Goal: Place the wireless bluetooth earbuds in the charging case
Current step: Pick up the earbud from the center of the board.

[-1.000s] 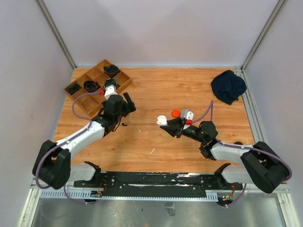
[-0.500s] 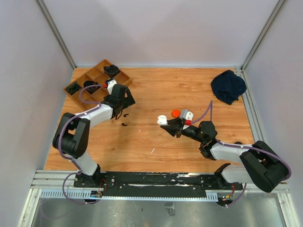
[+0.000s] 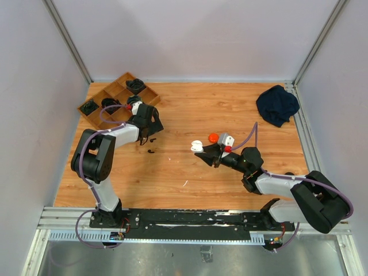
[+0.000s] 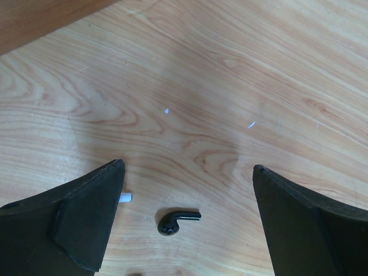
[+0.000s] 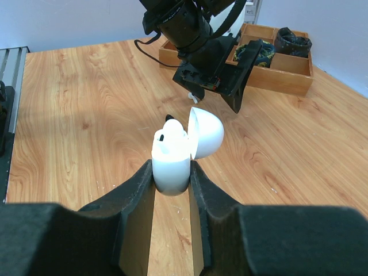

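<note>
earbud, place: a black earbud lies loose on the tabletop. It sits between the two fingers of the left gripper and touches neither.
white bit: a tiny white bit shows just beside one finger. It is too small to tell whether it is another earbud.
left jaws: spread wide and holding nothing, poised over the black earbud.
right jaws: the right gripper is clamped on the lower body of the white charging case. The case stands upright with its lid swung open to one side.
case mouth: a dark spot shows at the opening. I cannot tell whether it is a seated earbud or a bare socket.
earbud, handling: probably almost weightless. It looks like hard, smooth plastic with a rounded head and a short stem, so it is likely to skid or flick away under a pinch. It is easy to lose rather than easy to break.
earbud, hold: best pinched across the rounded head, gently, with the stem left free to go into the socket.
case, handling: looks light, glossy and rounded. The low grip on its sides keeps the mouth free. The open lid and its hinge seem the weakest part.
writing: no brand, label or lettering can be read on the earbud, the case or the grippers.
surroundings: a wooden tray with dark items sits at the far left. A dark cloth lies at the far right, well apart from the case.
</note>
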Tool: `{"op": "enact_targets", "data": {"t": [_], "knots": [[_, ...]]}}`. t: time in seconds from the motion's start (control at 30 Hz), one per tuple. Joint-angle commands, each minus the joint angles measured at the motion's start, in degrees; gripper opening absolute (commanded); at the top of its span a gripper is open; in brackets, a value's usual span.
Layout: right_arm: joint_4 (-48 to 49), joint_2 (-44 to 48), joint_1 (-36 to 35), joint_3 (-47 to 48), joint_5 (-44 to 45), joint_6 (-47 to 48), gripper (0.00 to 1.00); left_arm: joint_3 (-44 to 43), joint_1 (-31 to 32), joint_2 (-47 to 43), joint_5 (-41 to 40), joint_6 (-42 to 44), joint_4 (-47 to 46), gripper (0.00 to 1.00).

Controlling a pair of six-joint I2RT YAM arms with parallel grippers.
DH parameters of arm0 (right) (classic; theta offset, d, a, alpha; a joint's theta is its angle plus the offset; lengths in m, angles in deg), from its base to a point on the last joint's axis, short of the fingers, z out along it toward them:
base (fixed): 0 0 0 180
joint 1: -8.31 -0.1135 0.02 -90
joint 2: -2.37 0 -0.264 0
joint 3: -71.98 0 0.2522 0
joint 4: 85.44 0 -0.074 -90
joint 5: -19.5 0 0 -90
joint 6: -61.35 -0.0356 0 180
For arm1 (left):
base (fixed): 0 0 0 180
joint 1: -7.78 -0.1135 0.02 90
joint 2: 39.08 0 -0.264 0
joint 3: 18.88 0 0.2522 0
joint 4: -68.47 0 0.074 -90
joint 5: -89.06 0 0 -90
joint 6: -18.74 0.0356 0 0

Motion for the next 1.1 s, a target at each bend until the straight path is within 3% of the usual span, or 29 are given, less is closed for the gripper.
{"op": "enact_targets", "data": {"t": [0.0,0.5,0.73,1.07], "knots": [[1.6,-0.3,-0.5,-0.3,1.1,0.7,0.15,-0.4,-0.2,-0.3,1.8,0.5,3.0,0.99],[1.6,0.0,-0.5,-0.3,1.0,0.2,0.15,2.7,-0.2,-4.3,4.6,0.7,6.5,0.99],[1.6,0.1,-0.5,-0.3,0.9,0.1,0.15,0.2,-0.2,-6.8,4.4,1.9,9.5,0.99],[1.4,0.0,-0.4,-0.1,0.9,-0.2,0.15,-5.9,-0.3,-6.6,-3.9,5.2,18.7,0.94]]}}
